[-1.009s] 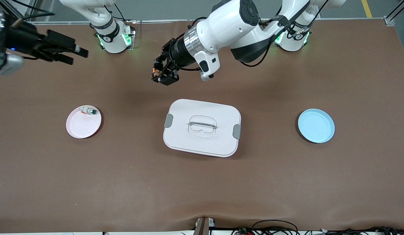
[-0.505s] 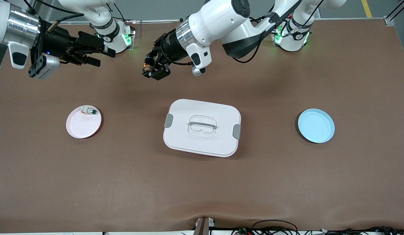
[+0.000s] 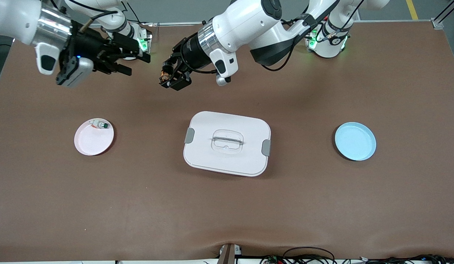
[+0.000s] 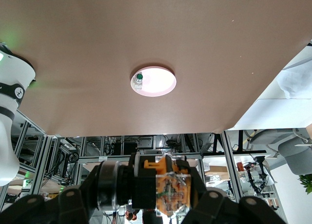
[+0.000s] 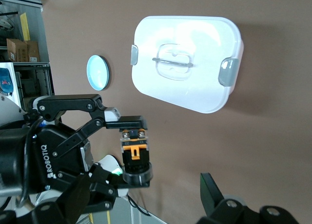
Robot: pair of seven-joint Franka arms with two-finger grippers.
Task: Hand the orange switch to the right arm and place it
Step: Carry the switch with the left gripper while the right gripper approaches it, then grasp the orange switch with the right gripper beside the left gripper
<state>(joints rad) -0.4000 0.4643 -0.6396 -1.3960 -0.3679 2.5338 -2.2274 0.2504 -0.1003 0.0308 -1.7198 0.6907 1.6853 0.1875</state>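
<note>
We see a brown table (image 3: 322,205) carrying a pale pink plate (image 3: 91,143), a light blue plate (image 3: 355,141) and a white lidded box (image 3: 245,161) with grey side latches (image 3: 189,135) and a clear handle (image 3: 227,141). On the pink plate we note a small silver-white part with a green cap (image 3: 100,125). Both arms are white with black joint bands and silver wrist rings; the black left gripper (image 3: 167,77) carries the black orange switch (image 5: 134,151) with its orange middle, the right gripper (image 3: 133,63) is black too, and green lights glow at the arm bases (image 3: 141,44).
</note>
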